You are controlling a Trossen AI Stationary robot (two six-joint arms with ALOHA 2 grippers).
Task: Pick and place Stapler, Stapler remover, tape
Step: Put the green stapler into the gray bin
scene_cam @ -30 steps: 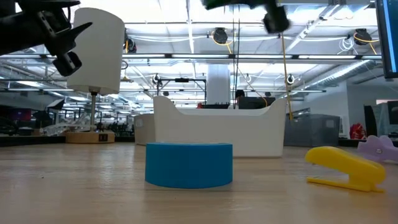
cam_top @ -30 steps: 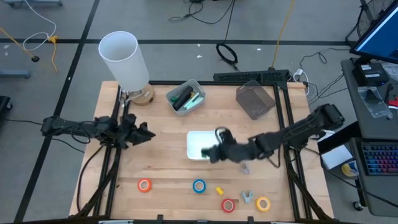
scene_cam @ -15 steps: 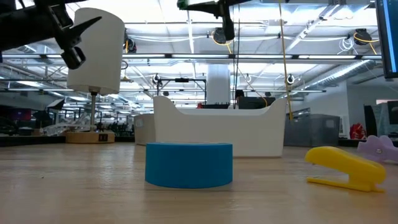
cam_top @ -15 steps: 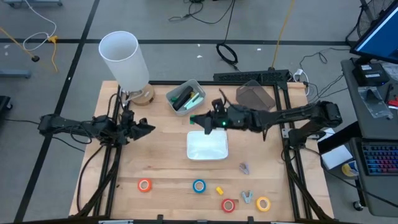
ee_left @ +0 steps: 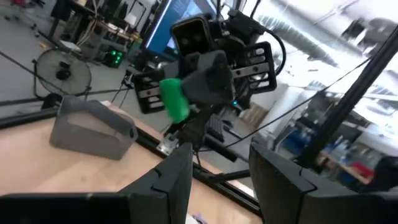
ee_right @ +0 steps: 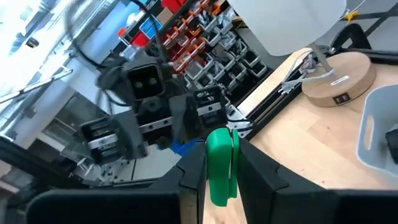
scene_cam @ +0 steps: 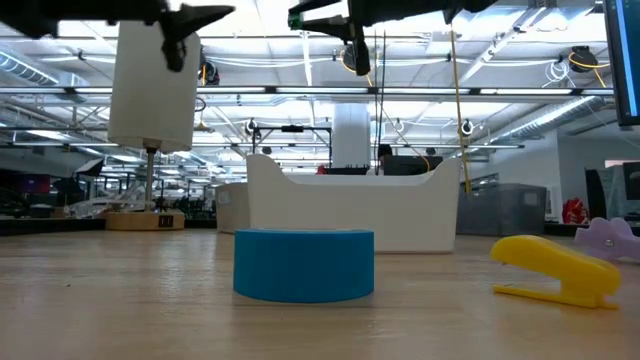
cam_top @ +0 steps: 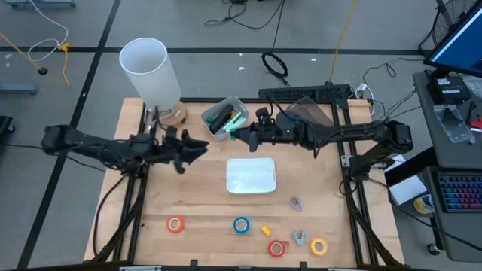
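**Right gripper pinches a green stapler above the far side of the table**

The right gripper (cam_top: pixel 239 137) hangs above the table (cam_top: pixel 196 199) near the grey bin (cam_top: pixel 224 117), its fingers pressed onto a small green stapler (ee_right: pixel 221 166), which sits upright between them in the right wrist view. The left wrist view shows the same green piece (ee_left: pixel 173 98) at the tip of the opposite arm. The left gripper (cam_top: pixel 197 147) reaches in from the left, just short of the right one, with its two fingers (ee_left: pixel 176 176) spread apart and nothing between them.

A white tray (cam_top: pixel 251 176) lies on the table between the arms and the near edge, below and slightly right of the two gripper tips. The grey bin, at the far side, holds dark and green items. A darker tinted bin (cam_top: pixel 309 120) stands to its right, and a white lamp (cam_top: pixel 151 74) on a round wooden base sits at the far left corner.

Along the near edge lie the tape rolls: orange (cam_top: pixel 175 223), blue (cam_top: pixel 241 224), red (cam_top: pixel 276 248) and yellow (cam_top: pixel 318 246), all apart from each other. A small yellow stapler (cam_top: pixel 265 230) rests between the blue and red rolls. One grey staple remover (cam_top: pixel 296 203) lies right of the tray, and another pale one (cam_top: pixel 300 239) between the red and yellow rolls
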